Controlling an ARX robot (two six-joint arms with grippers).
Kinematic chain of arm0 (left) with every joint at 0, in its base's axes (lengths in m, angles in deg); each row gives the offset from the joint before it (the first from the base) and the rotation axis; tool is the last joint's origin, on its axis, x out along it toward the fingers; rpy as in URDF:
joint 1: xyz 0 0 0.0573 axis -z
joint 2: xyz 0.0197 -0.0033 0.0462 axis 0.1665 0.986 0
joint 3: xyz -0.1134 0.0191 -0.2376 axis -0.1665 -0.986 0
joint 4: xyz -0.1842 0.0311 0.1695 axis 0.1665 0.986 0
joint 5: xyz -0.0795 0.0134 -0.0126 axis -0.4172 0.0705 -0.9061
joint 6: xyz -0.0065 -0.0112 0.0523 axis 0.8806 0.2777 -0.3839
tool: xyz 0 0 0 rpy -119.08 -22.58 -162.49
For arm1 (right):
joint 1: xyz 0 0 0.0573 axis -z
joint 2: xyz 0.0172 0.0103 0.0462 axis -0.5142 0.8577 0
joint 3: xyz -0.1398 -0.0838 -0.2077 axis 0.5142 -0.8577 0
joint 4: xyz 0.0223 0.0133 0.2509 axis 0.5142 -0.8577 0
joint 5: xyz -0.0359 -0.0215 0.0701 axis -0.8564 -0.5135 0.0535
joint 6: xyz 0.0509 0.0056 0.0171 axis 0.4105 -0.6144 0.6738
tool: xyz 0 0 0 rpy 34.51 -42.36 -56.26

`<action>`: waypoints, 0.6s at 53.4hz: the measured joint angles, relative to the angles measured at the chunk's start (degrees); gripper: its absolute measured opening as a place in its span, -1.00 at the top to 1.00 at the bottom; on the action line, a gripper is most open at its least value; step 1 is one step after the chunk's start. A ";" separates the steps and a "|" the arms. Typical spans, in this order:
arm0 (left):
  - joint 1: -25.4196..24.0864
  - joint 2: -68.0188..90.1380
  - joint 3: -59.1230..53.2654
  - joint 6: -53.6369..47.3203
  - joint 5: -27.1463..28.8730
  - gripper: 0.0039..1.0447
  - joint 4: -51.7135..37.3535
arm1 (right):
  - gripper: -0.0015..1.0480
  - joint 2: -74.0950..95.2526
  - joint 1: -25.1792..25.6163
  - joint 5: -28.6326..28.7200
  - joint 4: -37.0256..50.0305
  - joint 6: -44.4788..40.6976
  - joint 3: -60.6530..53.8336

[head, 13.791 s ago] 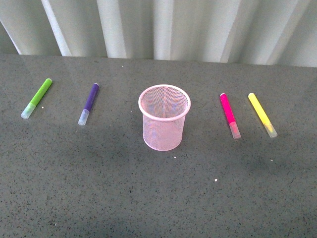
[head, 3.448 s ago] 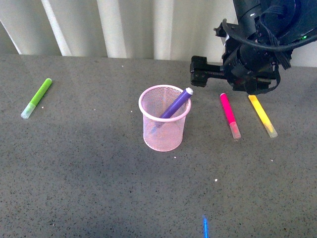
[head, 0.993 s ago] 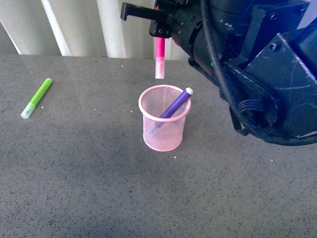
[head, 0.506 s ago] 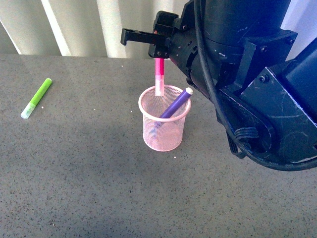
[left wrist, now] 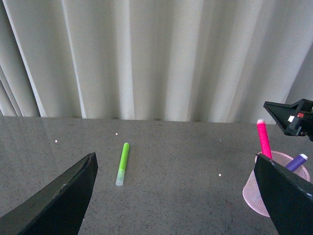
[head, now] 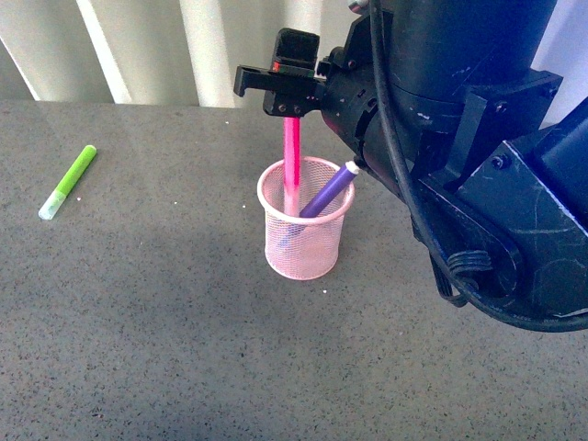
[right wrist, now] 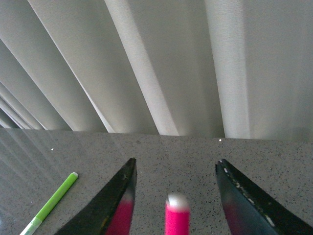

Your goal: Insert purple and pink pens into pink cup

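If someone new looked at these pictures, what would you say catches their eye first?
Probably the large black right gripper, its fingers open above a magenta pink pen that stands upright in the light pink wire-mesh cup at the table's middle. A dark purple pen leans on the cup's rim, and a lime-green marker lies far left.

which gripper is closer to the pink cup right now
Right. The right gripper hangs directly above the pink cup; the left gripper sits off to the side, nearer the green marker.
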 joint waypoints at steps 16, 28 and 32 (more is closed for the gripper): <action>-0.02 0.00 0.00 0.00 0.00 -0.88 0.00 | -0.85 -2.38 2.36 -0.39 -0.90 0.13 -1.79; -0.02 0.00 0.00 0.00 0.00 -0.88 0.00 | -0.87 -13.05 7.58 -0.61 -1.53 -1.46 -7.65; -0.02 0.00 0.00 0.00 0.00 -0.88 0.00 | -0.87 -19.41 10.36 0.00 -2.32 -2.40 -11.26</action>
